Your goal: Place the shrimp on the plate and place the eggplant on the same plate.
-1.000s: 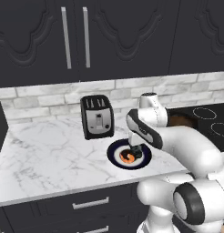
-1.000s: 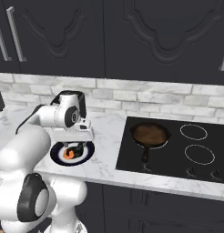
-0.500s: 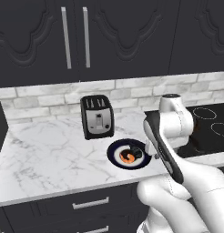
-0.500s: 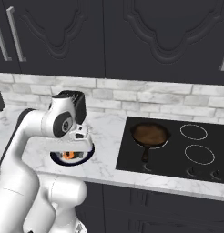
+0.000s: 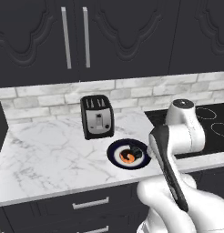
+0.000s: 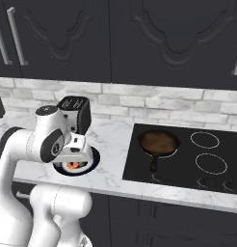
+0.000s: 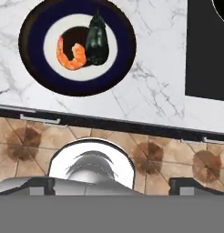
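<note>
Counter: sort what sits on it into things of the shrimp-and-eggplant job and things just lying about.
Job:
- plate, near the counter's front edge
- shrimp, on the plate
- eggplant, on the plate, against the shrimp

Lying about:
- toaster, behind the plate by the wall
- frying pan, on the cooktop

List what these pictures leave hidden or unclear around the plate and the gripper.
- Right base view: the arm's wrist covers most of the plate; the shrimp shows as an orange sliver.
- Left base view: the eggplant is too small for detail.
- Hand view: both fingertips show at the bottom, wide apart, so the gripper is not unclear here: it is open.
</note>
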{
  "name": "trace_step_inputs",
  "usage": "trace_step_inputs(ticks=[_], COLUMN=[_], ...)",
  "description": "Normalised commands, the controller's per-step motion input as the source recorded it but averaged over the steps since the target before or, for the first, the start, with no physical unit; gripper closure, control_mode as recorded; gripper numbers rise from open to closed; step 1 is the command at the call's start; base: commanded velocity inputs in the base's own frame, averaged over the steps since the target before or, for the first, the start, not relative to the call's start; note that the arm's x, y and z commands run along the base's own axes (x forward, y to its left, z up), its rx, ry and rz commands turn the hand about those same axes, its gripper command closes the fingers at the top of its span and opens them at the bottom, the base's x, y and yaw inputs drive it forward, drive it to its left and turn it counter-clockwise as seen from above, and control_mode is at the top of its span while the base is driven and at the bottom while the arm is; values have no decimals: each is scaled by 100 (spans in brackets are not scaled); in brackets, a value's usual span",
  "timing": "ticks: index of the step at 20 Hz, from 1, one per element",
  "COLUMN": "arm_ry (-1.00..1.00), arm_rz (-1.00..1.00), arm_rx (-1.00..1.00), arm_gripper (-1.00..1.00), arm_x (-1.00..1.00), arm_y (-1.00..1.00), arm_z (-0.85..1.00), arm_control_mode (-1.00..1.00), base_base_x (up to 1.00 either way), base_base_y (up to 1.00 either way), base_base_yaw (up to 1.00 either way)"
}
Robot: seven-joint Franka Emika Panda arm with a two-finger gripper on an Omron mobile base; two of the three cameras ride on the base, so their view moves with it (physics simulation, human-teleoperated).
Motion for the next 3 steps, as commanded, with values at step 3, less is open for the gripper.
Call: trace_step_inputs(ticks=[3], arm_ry=[-16], arm_rz=[-9], arm_rx=[0], arm_gripper=[-100], arm_x=[31], arm_y=[31], arm_z=[16], arm_control_mode=[-100], base_base_x=[0], base_base_y=[0], base_base_yaw=[0])
